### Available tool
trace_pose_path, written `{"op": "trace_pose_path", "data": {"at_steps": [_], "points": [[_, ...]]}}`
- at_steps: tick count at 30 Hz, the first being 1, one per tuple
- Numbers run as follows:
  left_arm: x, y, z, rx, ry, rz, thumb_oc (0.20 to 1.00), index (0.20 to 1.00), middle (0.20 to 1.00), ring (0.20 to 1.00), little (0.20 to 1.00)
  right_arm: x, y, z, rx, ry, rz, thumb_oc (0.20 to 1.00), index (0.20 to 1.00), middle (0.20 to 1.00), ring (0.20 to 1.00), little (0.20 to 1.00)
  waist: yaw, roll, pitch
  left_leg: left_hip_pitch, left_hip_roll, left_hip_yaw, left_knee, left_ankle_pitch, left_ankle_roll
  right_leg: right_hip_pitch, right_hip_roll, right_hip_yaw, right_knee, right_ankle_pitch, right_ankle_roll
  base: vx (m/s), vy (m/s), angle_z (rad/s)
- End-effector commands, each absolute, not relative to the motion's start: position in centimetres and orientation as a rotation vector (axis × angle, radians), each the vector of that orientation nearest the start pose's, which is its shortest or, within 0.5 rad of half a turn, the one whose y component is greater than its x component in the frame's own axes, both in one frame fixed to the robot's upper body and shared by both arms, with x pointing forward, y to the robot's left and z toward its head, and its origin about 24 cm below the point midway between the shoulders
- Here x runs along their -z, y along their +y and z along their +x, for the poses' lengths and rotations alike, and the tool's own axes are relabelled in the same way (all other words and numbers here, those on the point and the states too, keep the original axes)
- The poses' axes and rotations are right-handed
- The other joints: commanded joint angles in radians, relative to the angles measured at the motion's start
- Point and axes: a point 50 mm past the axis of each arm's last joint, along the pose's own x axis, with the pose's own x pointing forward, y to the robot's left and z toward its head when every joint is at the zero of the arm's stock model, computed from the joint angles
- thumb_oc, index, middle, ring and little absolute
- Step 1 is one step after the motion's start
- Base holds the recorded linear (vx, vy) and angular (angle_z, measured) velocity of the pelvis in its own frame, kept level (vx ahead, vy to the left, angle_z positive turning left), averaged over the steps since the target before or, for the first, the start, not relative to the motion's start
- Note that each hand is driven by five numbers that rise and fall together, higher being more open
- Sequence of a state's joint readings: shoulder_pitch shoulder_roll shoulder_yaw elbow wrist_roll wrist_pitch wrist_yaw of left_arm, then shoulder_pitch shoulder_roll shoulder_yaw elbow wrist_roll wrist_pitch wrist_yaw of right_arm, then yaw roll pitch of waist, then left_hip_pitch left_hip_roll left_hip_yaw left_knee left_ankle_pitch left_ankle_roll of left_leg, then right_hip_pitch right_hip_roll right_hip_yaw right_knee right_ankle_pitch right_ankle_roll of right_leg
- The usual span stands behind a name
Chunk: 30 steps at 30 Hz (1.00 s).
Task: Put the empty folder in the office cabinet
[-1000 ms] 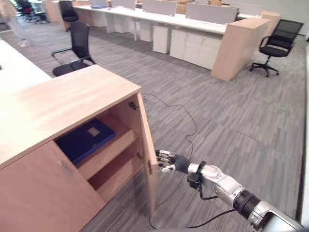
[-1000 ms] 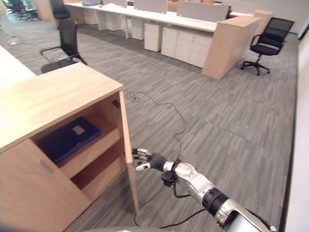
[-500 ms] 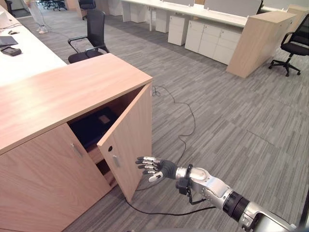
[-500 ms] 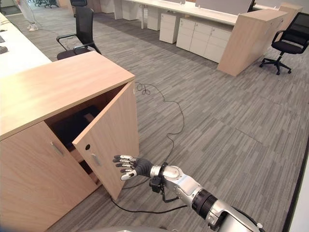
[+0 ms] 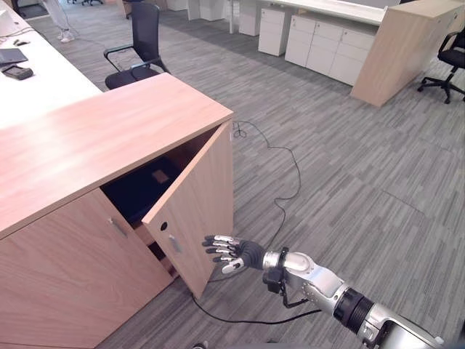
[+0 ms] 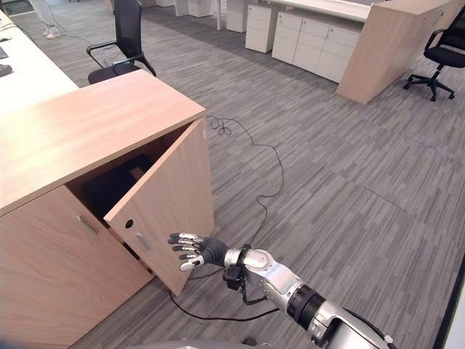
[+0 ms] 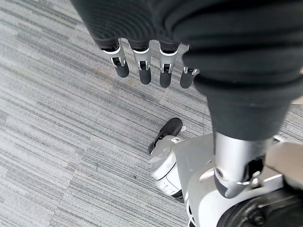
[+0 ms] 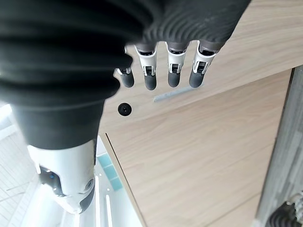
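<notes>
The right hand [image 5: 231,253], fingers spread straight, is at the half-closed cabinet door [image 5: 192,209]. The dark folder [image 5: 142,190] with an unreadable label lies inside the cabinet [image 5: 94,138]. The left hand [image 7: 142,33] hangs with fingers relaxed.

- one wooden cabinet [image 5: 87,138] with two doors: the right door [image 5: 196,211] half open, the left door [image 5: 65,283] closed
- one dark folder [image 5: 142,190] inside
- two black office chairs: one chair [image 5: 138,40] behind the cabinet, another chair [image 5: 447,62] far right
- two robot hands: right hand [image 5: 231,252], left hand [image 7: 147,56]
- one person [image 5: 58,18], legs only, far back
</notes>
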<state>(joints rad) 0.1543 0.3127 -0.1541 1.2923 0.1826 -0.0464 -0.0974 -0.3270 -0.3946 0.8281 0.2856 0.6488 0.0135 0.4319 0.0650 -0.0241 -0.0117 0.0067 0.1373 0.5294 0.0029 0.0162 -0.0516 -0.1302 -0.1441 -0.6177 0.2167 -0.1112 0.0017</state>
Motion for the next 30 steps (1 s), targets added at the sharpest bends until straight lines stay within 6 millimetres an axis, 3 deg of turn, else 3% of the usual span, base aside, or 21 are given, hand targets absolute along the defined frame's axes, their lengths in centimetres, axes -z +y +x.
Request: {"op": "trace_pose_path", "data": {"at_steps": [1,8,14,17,24,30], "points": [[16.1,27.0,0.0,0.109,1.482,0.431,1.0,1.0,1.0,1.0,1.0,-1.1,-3.7,23.9,-1.094,0.288,0.181,1.0,1.0,1.0,1.0,1.0,0.01,-0.072,-0.012,-0.056,-0.016,0.004,-0.029,0.035,-0.006,0.097,-0.036,0.006,-0.191,0.144,0.08,0.0,0.0,0.0],[16.2,26.9,-0.2,0.119,1.49,0.439,1.0,1.0,1.0,1.0,1.0,-0.4,-3.8,24.1,-1.068,0.306,0.148,1.0,1.0,1.0,1.0,1.0,0.009,-0.067,-0.013,-0.054,-0.016,0.003,-0.028,0.034,-0.006,0.1,-0.036,0.006,-0.19,0.14,0.078,0.0,0.0,0.0],[16.3,26.6,-0.6,0.13,1.51,0.423,1.0,1.0,1.0,1.0,1.0,4.0,-6.3,24.1,-0.981,0.462,-0.151,1.0,1.0,1.0,1.0,1.0,0.01,-0.062,-0.013,-0.055,-0.019,-0.002,-0.028,0.031,-0.003,0.103,-0.036,0.006,-0.193,0.139,0.079,0.0,0.0,0.0],[16.3,26.5,-0.6,0.13,1.516,0.419,1.0,1.0,1.0,1.0,1.0,6.1,-7.7,23.8,-0.91,0.561,-0.211,1.0,1.0,1.0,1.0,1.0,0.008,-0.057,-0.015,-0.055,-0.022,-0.006,-0.03,0.031,-0.003,0.105,-0.035,0.006,-0.199,0.139,0.078,0.0,0.0,0.0],[16.3,26.6,-0.6,0.157,1.524,0.437,1.0,1.0,1.0,1.0,1.0,8.9,-10.5,23.3,-0.797,0.701,-0.337,1.0,1.0,1.0,1.0,1.0,0.009,-0.051,-0.022,-0.055,-0.025,-0.012,-0.031,0.03,-0.001,0.111,-0.033,0.004,-0.203,0.136,0.077,0.0,-0.006,0.0],[16.2,27.0,-0.2,0.173,1.522,0.461,1.0,1.0,1.0,1.0,1.0,10.3,-11.5,22.4,-0.764,0.777,-0.389,1.0,1.0,1.0,1.0,1.0,0.008,-0.045,-0.027,-0.053,-0.028,-0.017,-0.031,0.029,0.001,0.117,-0.032,0.007,-0.205,0.134,0.076,0.0,0.0,0.0]]}}
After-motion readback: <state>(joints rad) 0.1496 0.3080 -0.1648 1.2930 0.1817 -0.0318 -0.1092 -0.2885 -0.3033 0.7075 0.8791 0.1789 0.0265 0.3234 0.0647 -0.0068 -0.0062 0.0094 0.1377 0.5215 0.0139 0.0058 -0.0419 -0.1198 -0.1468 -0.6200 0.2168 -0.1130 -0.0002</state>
